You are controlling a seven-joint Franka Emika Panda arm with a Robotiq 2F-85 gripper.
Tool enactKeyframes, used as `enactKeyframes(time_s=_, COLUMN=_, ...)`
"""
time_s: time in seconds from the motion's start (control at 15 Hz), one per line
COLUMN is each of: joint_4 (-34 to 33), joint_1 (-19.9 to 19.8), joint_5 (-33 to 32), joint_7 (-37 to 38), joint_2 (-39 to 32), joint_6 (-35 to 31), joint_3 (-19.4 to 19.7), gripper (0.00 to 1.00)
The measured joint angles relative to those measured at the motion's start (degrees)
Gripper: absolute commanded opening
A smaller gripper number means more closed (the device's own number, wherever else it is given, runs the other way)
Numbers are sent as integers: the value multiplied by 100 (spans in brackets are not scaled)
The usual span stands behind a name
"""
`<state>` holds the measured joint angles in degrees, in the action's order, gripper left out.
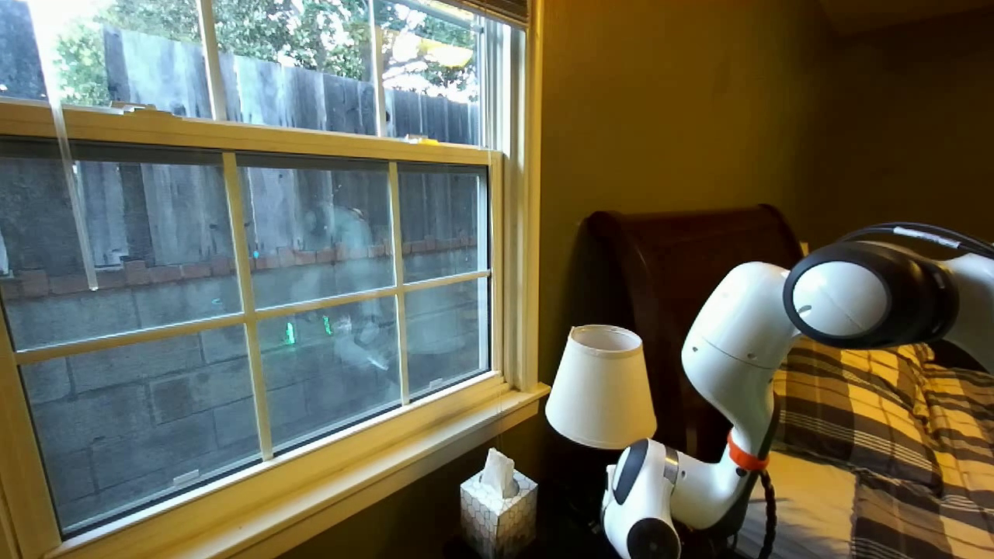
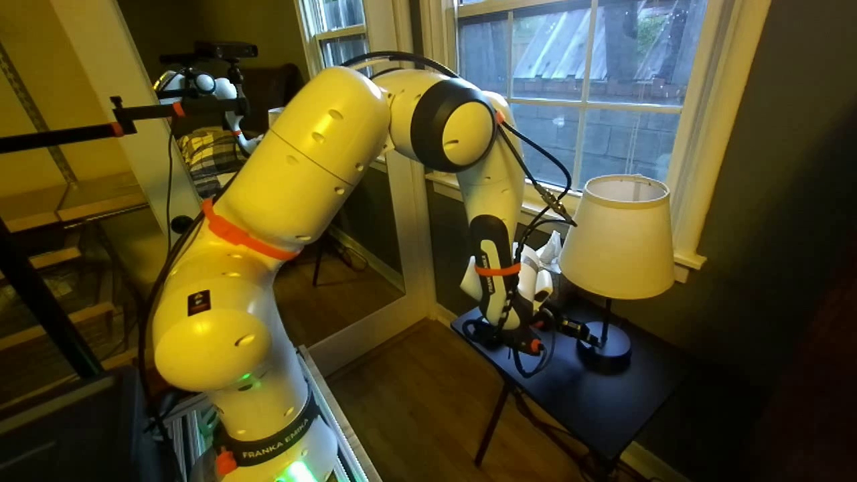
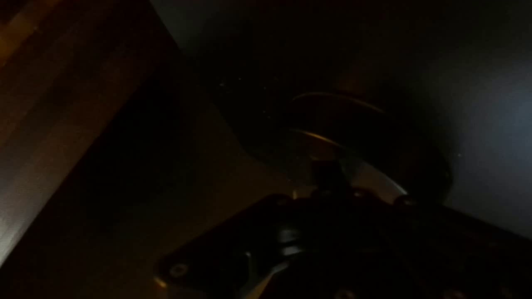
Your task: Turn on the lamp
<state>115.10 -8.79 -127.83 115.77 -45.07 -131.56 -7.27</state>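
As the Franka Panda arm [image 2: 315,154] arches from the lower left of the frame past its centre in an exterior view, its Robotiq gripper [image 2: 594,338] reaches the stem [image 2: 606,311] and round base [image 2: 617,348] of the table lamp [image 2: 616,248], which stands on a black side table [image 2: 589,402] in the right part of the frame; whether they touch is unclear. The jaws are shut, but I can't judge whether they hold anything thin, since the fingers [image 3: 327,176] merge into one dark shape in the wrist view's lower middle.

No switch can be made out and no glow shows in the shade [image 1: 602,392], so the step in hand is probably to find and work a control low on the lamp. Best go slowly, well below the shade, pressing or turning gently lest the base slide or tip.

Wooden floor [image 3: 29,137] at far left, then the table's edge, then the base's curved rim from above: only the wrist view gives that rim so near. An exterior view sets the tissue box [image 1: 498,516] plainly left of the shade, yet neither gripper nor base can be made out there.
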Motion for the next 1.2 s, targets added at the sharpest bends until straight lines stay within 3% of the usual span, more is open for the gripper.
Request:
enactKeyframes(time_s=0.67, joint_4=-47, joint_1=174, joint_5=-242, joint_7=-232, joint_2=-149, joint_6=552, joint_3=18, gripper=0)
enactKeyframes(time_s=1.2, joint_4=-66, joint_1=190, joint_5=-276, joint_7=-322, joint_2=-201, joint_6=628, joint_3=20, gripper=0)
